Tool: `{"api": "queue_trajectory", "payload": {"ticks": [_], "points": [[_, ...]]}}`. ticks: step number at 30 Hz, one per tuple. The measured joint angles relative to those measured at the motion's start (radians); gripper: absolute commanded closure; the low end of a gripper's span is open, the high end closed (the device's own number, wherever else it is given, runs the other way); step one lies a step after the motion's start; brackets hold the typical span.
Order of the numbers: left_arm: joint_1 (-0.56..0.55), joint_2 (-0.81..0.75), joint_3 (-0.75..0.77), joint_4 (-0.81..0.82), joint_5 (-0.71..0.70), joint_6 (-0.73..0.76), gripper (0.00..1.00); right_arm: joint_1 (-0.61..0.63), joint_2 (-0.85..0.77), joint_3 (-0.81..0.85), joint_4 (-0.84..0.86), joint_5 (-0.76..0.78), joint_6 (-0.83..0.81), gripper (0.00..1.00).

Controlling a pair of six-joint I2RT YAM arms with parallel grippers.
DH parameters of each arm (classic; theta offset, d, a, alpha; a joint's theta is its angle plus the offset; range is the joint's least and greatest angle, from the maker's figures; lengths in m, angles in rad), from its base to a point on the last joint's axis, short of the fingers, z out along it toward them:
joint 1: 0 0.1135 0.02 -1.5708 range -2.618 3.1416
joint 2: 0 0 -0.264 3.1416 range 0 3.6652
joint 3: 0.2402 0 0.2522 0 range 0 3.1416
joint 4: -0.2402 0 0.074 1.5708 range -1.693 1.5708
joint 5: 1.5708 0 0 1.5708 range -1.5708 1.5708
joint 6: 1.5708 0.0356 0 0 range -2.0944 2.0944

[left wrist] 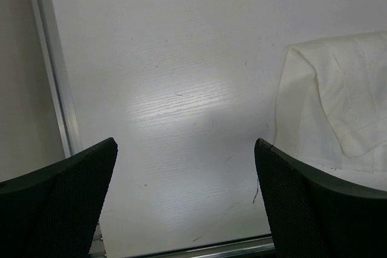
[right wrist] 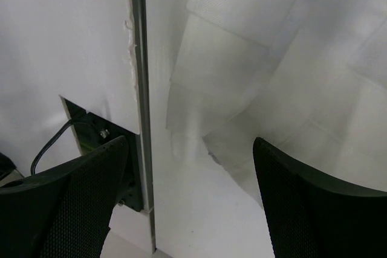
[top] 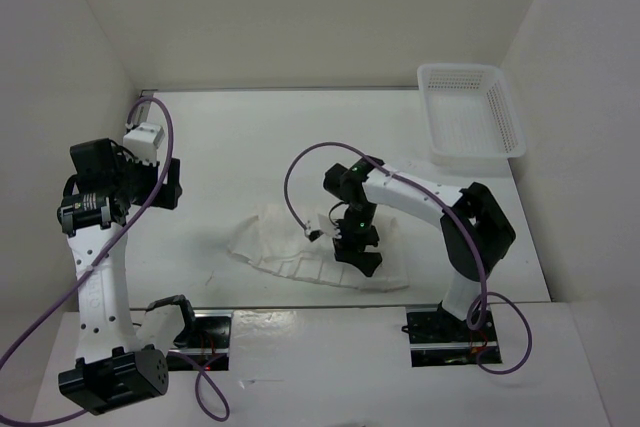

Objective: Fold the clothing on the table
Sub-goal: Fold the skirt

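- Presently, the clothing (top: 280, 245) is laid crumpled on the desk (top: 250, 137), near its front edge and between the two arms.
- The right end effector (right wrist: 190, 143) is positioned over the clothing with its fingers spread wide; nothing is gripped.
- The left end effector (left wrist: 184, 144) is opened fully above bare desk, left of the clothing.
- A basket (top: 476, 155) is located at the far right corner.

Plain white walls (top: 300, 7) box me in: one beyond my R pincer (top: 358, 259), one to its right, one way off left. White perforated basket (top: 470, 112) beyond-right of it, nr the corner. Soft, even light.
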Motion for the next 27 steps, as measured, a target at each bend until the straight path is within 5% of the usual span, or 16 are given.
{"api": "queue_trajectory", "payload": {"ticks": [17, 27], "points": [[0.0, 0.002, 0.0, 0.0, 0.002, 0.0, 0.0, -0.006, -0.008, -0.108, -0.017, 0.014, 0.033, 0.08], [0.0, -0.002, 0.013, 0.008, -0.09, -0.031, 0.0, -0.018, -0.133, 0.222, 0.064, 0.028, 0.202, 0.03]]}}
